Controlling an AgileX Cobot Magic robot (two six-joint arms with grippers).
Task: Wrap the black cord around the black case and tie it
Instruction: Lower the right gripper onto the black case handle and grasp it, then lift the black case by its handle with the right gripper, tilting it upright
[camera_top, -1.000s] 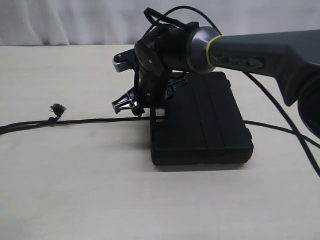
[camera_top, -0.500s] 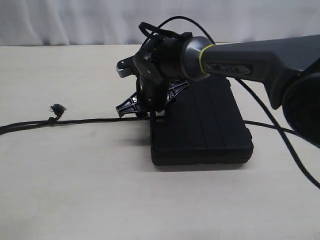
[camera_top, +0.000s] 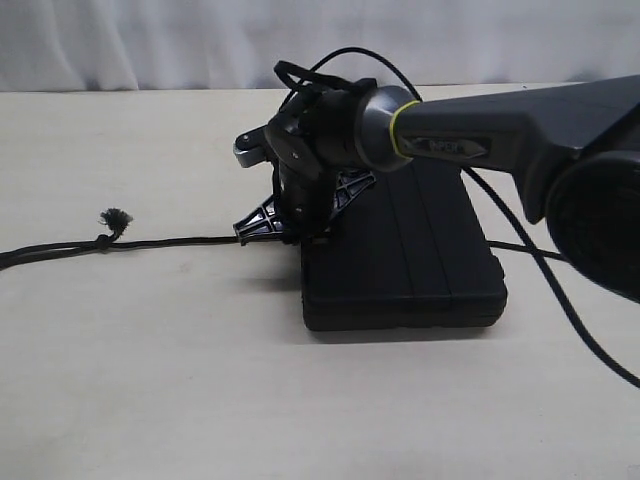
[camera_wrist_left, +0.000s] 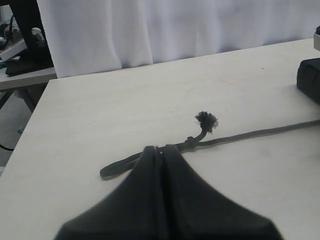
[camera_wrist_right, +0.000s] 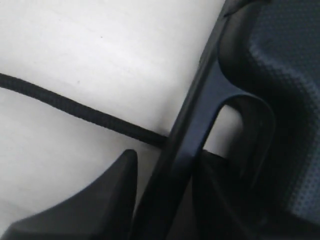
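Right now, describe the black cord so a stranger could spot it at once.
On the pale table sits a black case. From its left side the black cord runs flat across the table leftward. Unlike the smooth arm cable right of the case, it is braided and has a knotted, frayed tuft.
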